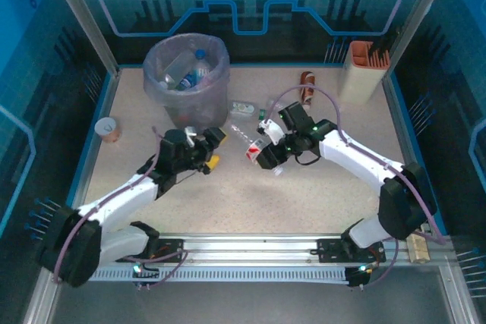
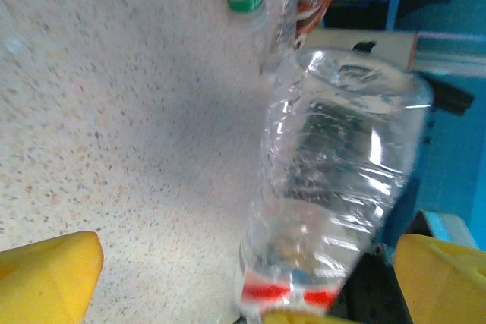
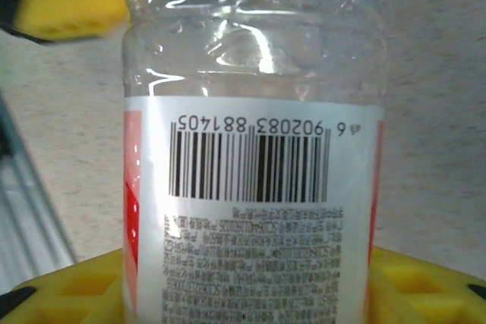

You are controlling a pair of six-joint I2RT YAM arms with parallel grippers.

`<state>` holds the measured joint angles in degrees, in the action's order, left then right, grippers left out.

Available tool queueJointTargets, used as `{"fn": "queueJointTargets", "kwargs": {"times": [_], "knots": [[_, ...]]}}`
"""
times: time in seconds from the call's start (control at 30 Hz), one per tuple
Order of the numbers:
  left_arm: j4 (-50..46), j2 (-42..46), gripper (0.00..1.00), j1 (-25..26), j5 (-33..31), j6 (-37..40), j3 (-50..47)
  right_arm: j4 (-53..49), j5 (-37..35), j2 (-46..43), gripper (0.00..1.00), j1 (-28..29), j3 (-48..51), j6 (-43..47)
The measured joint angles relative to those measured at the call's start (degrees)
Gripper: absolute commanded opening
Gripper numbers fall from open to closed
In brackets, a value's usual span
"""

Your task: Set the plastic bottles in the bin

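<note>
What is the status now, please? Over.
Left gripper open, empty. Right gripper shut on clear bottle, mid-table. Bin not reached yet; left gripper close by.

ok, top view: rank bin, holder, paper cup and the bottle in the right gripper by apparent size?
1. bin
2. holder
3-4. bottle and paper cup: look alike; bottle half hidden by right gripper, so unranked.

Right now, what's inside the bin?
Inside the bin, within its translucent liner, lie a few clear plastic bottles; one has a blue cap. Whatever sits beneath them, and the exact count, is hidden by the top bottles and the crinkled liner.
</note>
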<state>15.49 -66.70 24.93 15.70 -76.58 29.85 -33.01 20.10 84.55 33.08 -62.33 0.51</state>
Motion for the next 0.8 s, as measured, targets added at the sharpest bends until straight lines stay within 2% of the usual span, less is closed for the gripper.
{"fn": "queueJointTargets", "kwargs": {"times": [0.1, 0.3, 0.53, 0.7, 0.8], "knots": [[2.7, -4.0, 0.99, 2.9, -1.4, -0.6, 2.3, 0.5, 1.0, -1.3, 0.57, 1.4, 1.4, -4.0], [7.4, -9.3, 0.99, 4.6, -1.8, -1.6, 6.3, 2.1, 3.5, -1.9, 0.57, 3.3, 1.6, -6.4], [7.9, -11.8, 0.69, 4.8, -2.7, -2.3, 7.9, 3.2, 3.8, -2.1, 0.59, 4.3, 1.9, -7.5], [4.4, -11.8, 0.57, 4.8, -3.0, -0.7, 9.1, 3.0, 3.5, -1.9, 0.76, 4.4, 1.5, -8.6], [0.5, -11.4, 0.57, 4.8, -3.1, 1.0, 11.7, 2.4, 3.5, -1.7, 0.99, 4.3, 0.6, -8.9]]}}
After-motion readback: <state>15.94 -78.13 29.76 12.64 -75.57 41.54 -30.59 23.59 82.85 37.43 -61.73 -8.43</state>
